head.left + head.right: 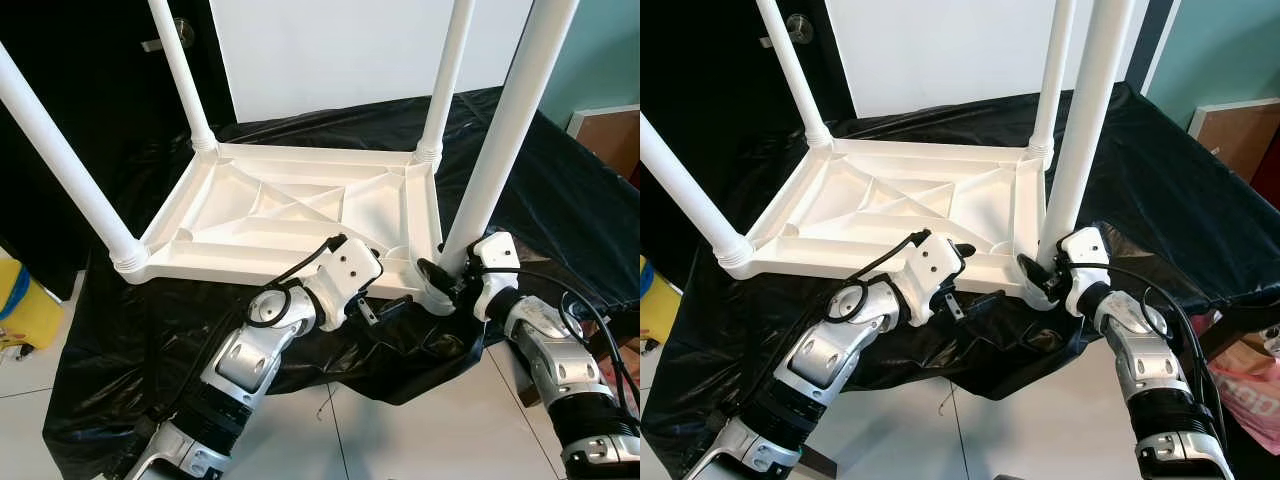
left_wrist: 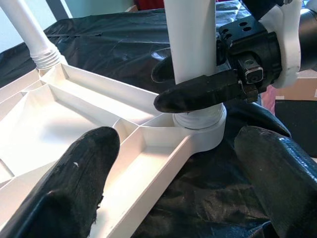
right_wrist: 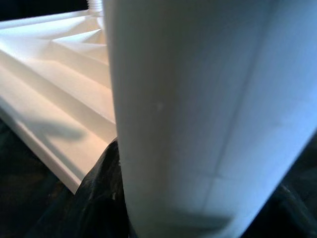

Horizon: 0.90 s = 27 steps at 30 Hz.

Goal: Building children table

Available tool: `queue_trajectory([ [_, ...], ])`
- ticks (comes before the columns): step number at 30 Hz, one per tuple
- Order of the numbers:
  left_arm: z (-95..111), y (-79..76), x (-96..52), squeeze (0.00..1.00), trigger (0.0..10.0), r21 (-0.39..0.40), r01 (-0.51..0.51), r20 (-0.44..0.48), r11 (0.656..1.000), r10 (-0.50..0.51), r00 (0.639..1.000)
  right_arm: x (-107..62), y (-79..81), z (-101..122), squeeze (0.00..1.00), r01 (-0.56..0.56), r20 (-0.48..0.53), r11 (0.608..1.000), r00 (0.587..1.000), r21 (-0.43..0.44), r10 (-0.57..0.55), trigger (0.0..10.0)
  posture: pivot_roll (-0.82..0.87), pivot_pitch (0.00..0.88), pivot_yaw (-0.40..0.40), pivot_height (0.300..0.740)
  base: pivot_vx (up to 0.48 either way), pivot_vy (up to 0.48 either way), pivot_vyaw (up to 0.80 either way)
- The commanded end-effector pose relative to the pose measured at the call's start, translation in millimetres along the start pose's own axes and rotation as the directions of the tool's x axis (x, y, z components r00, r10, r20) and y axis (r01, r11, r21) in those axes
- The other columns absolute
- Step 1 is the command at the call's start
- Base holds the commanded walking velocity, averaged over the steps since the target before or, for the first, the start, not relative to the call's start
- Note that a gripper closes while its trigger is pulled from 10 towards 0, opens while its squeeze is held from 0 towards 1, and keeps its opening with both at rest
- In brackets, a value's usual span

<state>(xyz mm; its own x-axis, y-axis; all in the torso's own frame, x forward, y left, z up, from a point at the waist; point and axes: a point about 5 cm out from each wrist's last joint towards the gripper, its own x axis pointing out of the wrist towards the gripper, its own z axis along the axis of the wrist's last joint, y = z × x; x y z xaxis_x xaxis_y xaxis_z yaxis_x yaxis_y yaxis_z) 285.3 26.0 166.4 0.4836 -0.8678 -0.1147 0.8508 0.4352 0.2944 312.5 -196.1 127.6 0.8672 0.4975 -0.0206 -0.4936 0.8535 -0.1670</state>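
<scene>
Where the black sheet (image 1: pixel 560 190) covered a raised work table, the white plastic table top (image 1: pixel 290 215) lay upside down, its ribbed underside facing up. Four white legs stood in its corner sockets: two at the far corners (image 1: pixel 185 75) (image 1: pixel 445 75), one at the near left corner (image 1: pixel 60 160), and one at the near right corner (image 1: pixel 500 130). That near right leg rose steeply and leaned slightly to the right.

The right gripper (image 1: pixel 442 277) was clamped around the base of the near right leg, just above the threaded collar at the socket. In the left wrist view one of its black fingers (image 2: pixel 198 94) lay across the front of the leg, with the other behind it. In the right wrist view the leg (image 3: pixel 208 114) stood very close to the lens, with the table's underside beside it.

The left gripper (image 1: pixel 385 310) hovered at the near edge of the table top, just left of that same corner. Its fingers (image 2: pixel 74 188) were spread apart and held nothing, with one over the ribbed frame and the other over the black sheet.

Beyond the sheet lay pale floor tiles (image 1: pixel 440 440). A yellow object (image 1: pixel 20 300) sat at the left edge, and a white wall (image 1: pixel 330 50) rose behind the table.
</scene>
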Motion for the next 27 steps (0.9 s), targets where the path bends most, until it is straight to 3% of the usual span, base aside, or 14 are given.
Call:
queue_trajectory([
  [1,-1.7,-0.5,-0.4,0.0,10.0,0.002,-0.003,-0.001,1.0,0.003,1.0,1.6,12.4,-7.5,0.0,-0.012,-0.022,0.999,1.0,0.047,0.013,10.0,-0.17,0.03,-0.019,0.74,0.0,0.0,0.0],
  [5,-2.4,-3.1,0.5,0.0,10.0,0.0,0.003,-0.001,1.0,-0.003,1.0,2.4,19.1,-11.9,0.0,0.084,-0.063,0.996,0.995,0.015,-0.083,10.0,-0.17,0.028,-0.022,0.74,0.0,0.0,0.0],
  [15,-3.2,-5.0,0.9,0.0,10.0,-0.002,0.014,-0.002,1.0,-0.014,1.0,4.6,29.7,-14.1,0.0,0.233,-0.076,0.972,0.97,0.044,-0.229,10.0,-0.18,0.021,-0.025,0.74,0.0,0.0,0.0],
  [19,-2.6,-5.8,2.3,0.0,10.0,-0.002,0.017,0.001,1.0,-0.017,1.0,7.5,34.8,-21.1,0.0,0.458,-0.145,0.883,0.885,0.099,-0.443,10.0,-0.17,0.017,-0.026,0.74,0.0,0.0,0.0],
  [22,-2.6,-5.9,2.4,0.0,10.0,-0.002,0.018,0.001,1.0,-0.018,1.0,7.8,36.0,-21.8,0.0,0.488,-0.151,0.867,0.869,0.102,-0.471,10.0,-0.17,0.017,-0.026,0.74,0.0,0.0,0.0],
  [24,-3.1,-5.3,1.9,0.0,10.0,0.002,0.017,-0.002,1.0,-0.017,1.0,4.9,38.2,-23.9,0.0,0.585,-0.167,0.806,0.806,0.085,-0.568,10.0,-0.16,0.011,-0.026,0.74,0.0,0.0,0.0],
  [25,-3.1,-5.3,1.9,0.0,10.0,0.002,0.017,-0.002,1.0,-0.017,1.0,4.9,38.2,-23.9,0.0,0.585,-0.167,0.806,0.806,0.085,-0.568,10.0,-0.16,0.011,-0.026,0.74,0.0,0.0,0.0],
  [27,-3.4,-4.6,1.4,0.0,10.0,0.006,0.015,-0.005,1.0,-0.015,1.0,3.0,40.7,-24.2,0.0,0.657,-0.173,0.75,0.75,0.077,-0.639,10.0,-0.16,0.008,-0.029,0.74,0.0,0.0,0.0],
])
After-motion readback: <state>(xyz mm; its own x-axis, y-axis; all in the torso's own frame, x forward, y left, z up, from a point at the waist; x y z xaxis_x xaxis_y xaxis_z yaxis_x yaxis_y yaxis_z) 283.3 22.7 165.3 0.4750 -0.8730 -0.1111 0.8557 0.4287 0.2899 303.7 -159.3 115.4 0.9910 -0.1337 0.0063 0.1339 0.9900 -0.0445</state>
